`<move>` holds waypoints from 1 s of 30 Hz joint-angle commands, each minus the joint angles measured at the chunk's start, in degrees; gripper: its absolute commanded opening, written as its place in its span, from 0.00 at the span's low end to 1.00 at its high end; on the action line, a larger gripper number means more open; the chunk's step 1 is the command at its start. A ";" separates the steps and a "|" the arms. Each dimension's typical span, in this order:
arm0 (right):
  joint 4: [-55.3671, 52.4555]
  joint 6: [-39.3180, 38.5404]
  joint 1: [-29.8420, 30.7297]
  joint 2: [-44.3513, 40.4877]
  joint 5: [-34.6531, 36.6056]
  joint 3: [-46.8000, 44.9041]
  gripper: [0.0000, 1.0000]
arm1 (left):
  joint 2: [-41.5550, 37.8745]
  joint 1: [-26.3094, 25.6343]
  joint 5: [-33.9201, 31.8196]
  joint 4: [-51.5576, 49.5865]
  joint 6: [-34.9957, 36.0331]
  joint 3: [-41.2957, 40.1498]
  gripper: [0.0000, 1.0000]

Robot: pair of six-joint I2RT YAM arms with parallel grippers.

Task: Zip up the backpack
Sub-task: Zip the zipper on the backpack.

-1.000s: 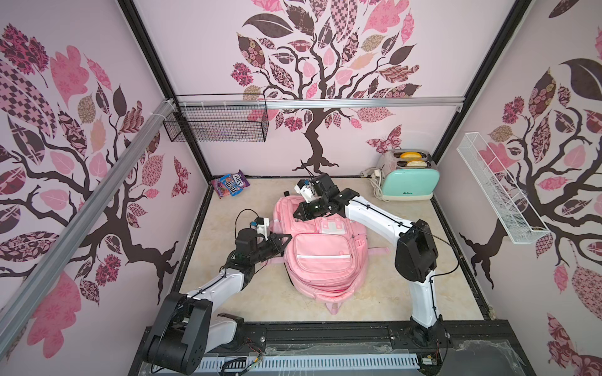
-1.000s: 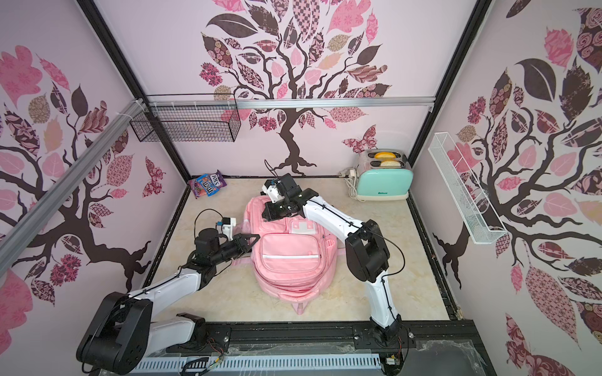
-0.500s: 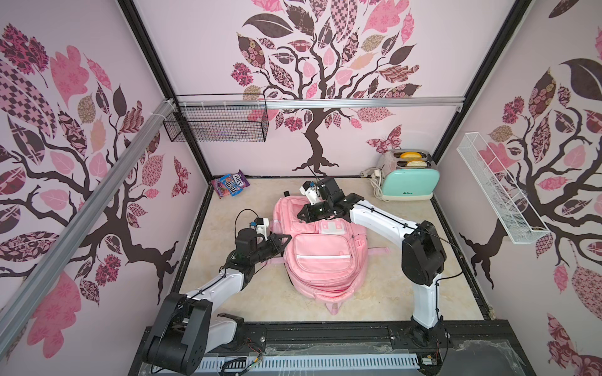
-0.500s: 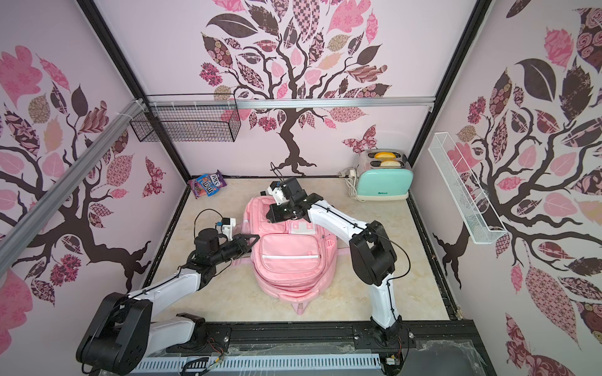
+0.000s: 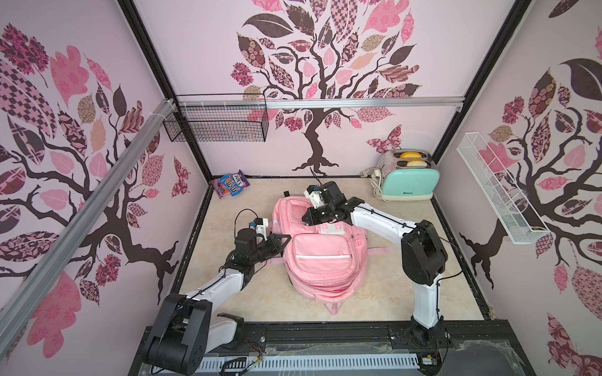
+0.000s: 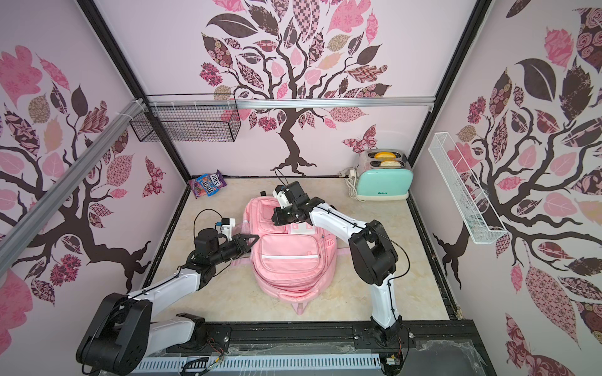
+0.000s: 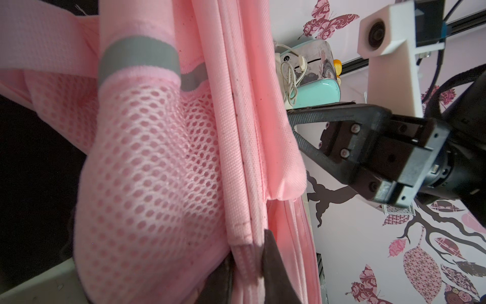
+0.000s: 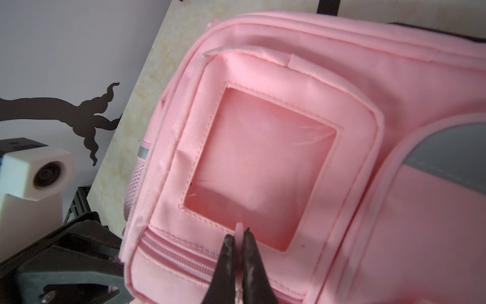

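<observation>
Backpack (image 5: 321,257) — toaster (image 5: 409,184), candy bag (image 5: 230,186) well apart

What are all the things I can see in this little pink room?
backpack: one, light pink, lying mid-floor
zipper pull: one, pink, on its windowed pocket
toaster: one, mint green, far right corner
bread: two slices, yellow, in the toaster's slots
candy bag: one, purple, far left corner
wire basket: one, black, on back wall rail
wire shelf: one, white, on right wall
left gripper: one, black, shut on the backpack's side edge
right gripper: one, black, shut on the zipper pull
</observation>
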 commanded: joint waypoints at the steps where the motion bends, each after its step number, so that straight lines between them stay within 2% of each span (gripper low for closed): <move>1: -0.64 -0.64 -0.75 -1.26 4.69 -1.19 0.06 | -2.01 0.90 0.43 4.14 0.42 0.16 0.00; 16: -0.59 -1.65 -1.50 -2.62 8.94 -5.08 0.05 | -1.89 1.13 0.25 4.18 0.42 -0.01 0.00; 23: -3.02 -2.77 -1.58 -2.18 16.37 -4.33 0.05 | -2.39 1.24 0.05 3.66 0.49 -0.03 0.00; 25: -3.34 -2.61 -1.56 -2.49 16.66 -3.72 0.07 | -2.65 1.30 -0.24 2.69 0.64 0.11 0.00; 27: -3.70 -1.39 -1.88 -2.70 12.24 -2.69 0.14 | -3.19 1.35 -0.87 0.30 1.64 0.67 0.00; 30: -2.00 2.79 -3.32 -4.14 -1.33 -1.97 0.34 | -3.61 1.35 -2.48 -3.13 3.14 1.56 0.00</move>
